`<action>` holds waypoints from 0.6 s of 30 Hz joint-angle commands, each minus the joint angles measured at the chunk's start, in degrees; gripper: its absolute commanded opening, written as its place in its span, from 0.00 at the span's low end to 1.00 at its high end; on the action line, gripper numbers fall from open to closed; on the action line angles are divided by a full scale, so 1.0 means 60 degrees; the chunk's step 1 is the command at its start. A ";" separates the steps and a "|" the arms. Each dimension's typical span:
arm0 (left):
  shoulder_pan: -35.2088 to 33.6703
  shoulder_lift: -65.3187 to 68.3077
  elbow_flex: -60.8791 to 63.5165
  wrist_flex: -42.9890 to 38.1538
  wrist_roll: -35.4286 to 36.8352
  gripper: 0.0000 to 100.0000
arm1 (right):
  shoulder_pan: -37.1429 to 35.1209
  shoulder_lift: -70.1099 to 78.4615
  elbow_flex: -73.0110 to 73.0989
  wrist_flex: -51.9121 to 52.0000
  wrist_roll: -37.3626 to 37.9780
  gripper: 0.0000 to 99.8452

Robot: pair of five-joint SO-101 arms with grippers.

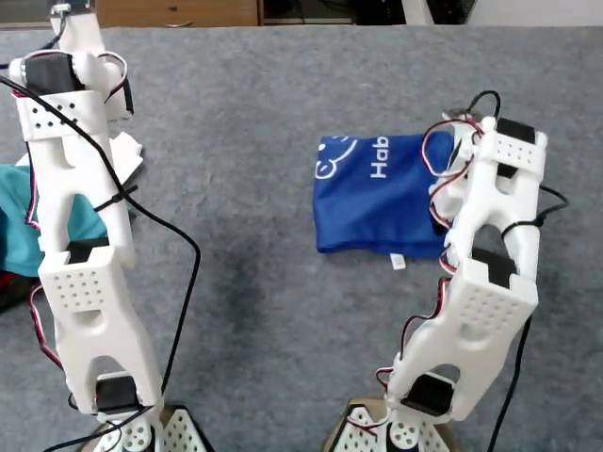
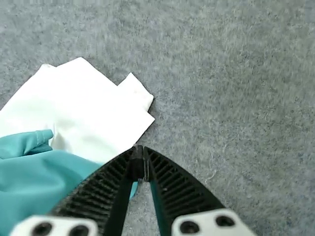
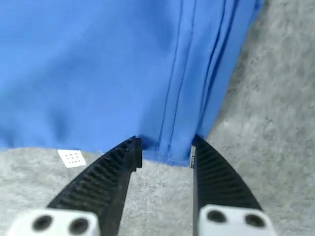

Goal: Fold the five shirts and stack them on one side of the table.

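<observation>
A folded blue shirt [image 1: 382, 193] with white print lies on the grey table [image 1: 245, 235], right of centre. My right gripper [image 3: 165, 150] is open at the shirt's near edge [image 3: 123, 73], its fingertips straddling a stitched, layered hem. A small white tag [image 3: 73, 157] pokes out beside one fingertip. The right arm [image 1: 490, 273] covers the shirt's right end. At the far left, a white shirt [image 2: 83, 118] lies flat, with a teal shirt [image 2: 34, 182] overlapping it. My left gripper [image 2: 139, 158] is shut with nothing in it, hovering well above the edge of the white shirt.
The left arm [image 1: 80, 235] stretches along the left side over the teal shirt [image 1: 19, 221] and white shirt [image 1: 127, 155]. A dark red cloth [image 1: 11, 282] shows at the left edge. Wooden furniture [image 1: 179, 11] stands behind the table.
</observation>
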 commanded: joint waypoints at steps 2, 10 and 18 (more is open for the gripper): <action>-0.0015 -0.0608 -0.0029 0.0117 0.0015 0.02 | 0.0007 -0.0579 0.0110 -0.0410 -0.0059 0.17; -0.0015 -0.0608 -0.0029 0.0117 0.0015 0.02 | 0.0007 -0.0637 0.0007 -0.0176 -0.0015 0.05; -0.0015 -0.0608 -0.0044 0.0117 0.0015 0.02 | 0.0037 -0.0652 -0.0125 -0.0117 -0.0015 0.01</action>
